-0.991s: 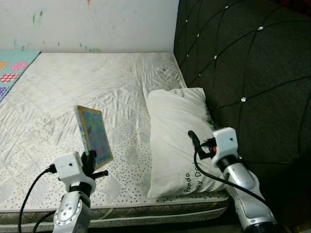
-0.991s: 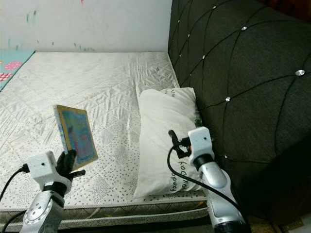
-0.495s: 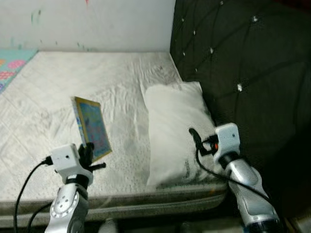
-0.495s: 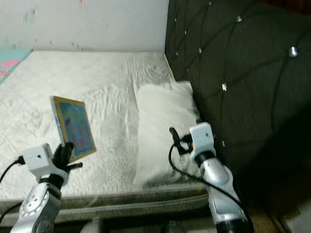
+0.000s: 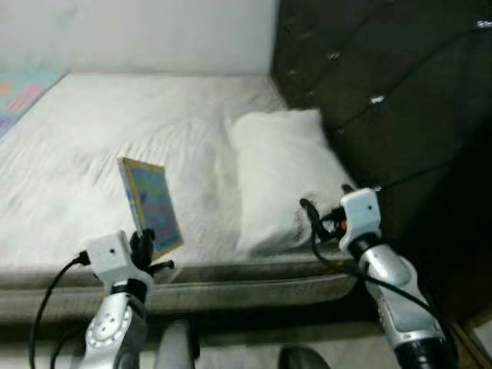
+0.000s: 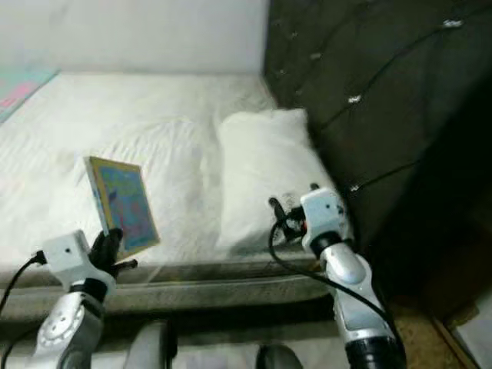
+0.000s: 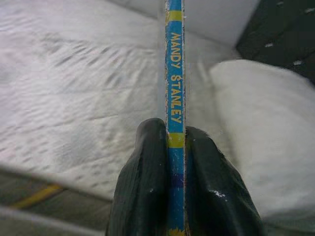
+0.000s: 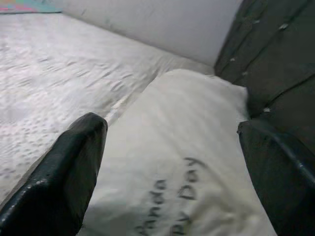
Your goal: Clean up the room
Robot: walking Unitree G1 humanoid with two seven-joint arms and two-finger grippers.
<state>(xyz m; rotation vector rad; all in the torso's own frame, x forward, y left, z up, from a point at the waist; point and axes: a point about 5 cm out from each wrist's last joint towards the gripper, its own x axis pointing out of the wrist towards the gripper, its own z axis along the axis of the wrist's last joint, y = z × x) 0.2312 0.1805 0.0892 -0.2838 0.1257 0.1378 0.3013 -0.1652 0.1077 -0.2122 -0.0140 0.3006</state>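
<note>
A thin picture book (image 5: 150, 206) with a blue and yellow cover stands upright in my left gripper (image 5: 144, 244), which is shut on its lower edge near the mattress's front edge. In the left wrist view the book's spine (image 7: 174, 93) sits clamped between the two black fingers (image 7: 147, 182). My right gripper (image 5: 309, 217) hovers open at the front end of the white pillow (image 5: 280, 173). In the right wrist view its fingers (image 8: 74, 172) stand wide apart with the pillow (image 8: 182, 162) between and beyond them, nothing held.
The white quilted mattress (image 5: 115, 131) spreads ahead, with a dark tufted headboard (image 5: 369, 69) along the right and a pale wall behind. A colourful mat (image 5: 19, 96) lies at the far left. The bed's front edge (image 5: 231, 280) and floor lie below.
The camera has pulled back and down, so the bed's front edge now shows below both grippers. The book stays clamped in the left gripper; the right stays open at the pillow.
</note>
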